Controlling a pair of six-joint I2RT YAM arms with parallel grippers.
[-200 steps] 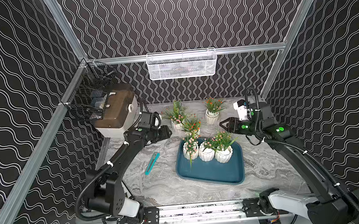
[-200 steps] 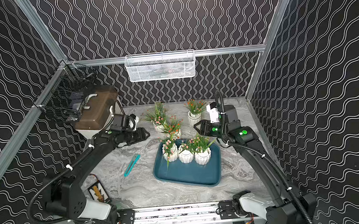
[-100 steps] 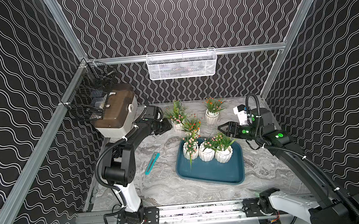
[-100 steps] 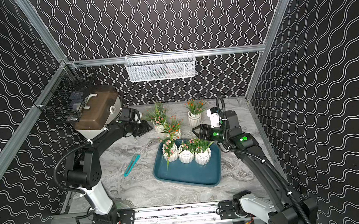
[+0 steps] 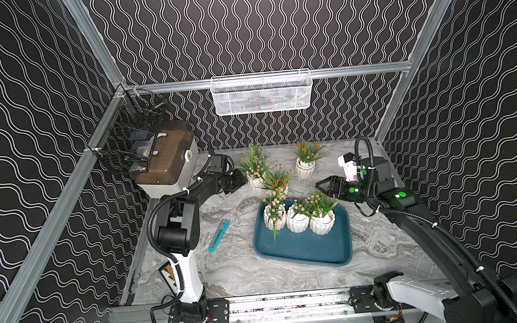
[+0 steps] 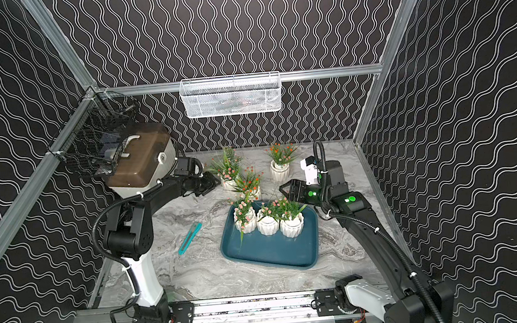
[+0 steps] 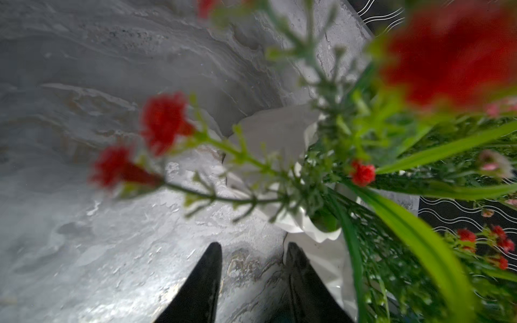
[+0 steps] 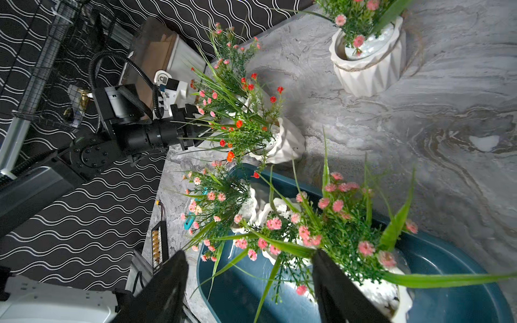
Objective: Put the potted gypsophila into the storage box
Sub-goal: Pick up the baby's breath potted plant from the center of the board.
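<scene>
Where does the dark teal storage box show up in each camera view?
In a top view: storage box lies mid-table, towards the right arm.
In a top view: the same spot, mid-table.
Left wrist: cannot make it out; blurred blossoms fill the picture.
Right wrist: it fills the picture's lower right.
Shared landmark: the red-blossomed plant, just outside the box's back corner.

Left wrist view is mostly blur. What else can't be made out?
- Left wrist view: blurred red blossoms and leaves hide most of the white pot beside the left pincer; contact unclear.
- Both top views: that pincer's tips are too small and dark to judge.
- White mesh basket: contents too small behind mesh.
- Right wrist view: the picture edge cuts off the fingers of the right pincer.
</scene>
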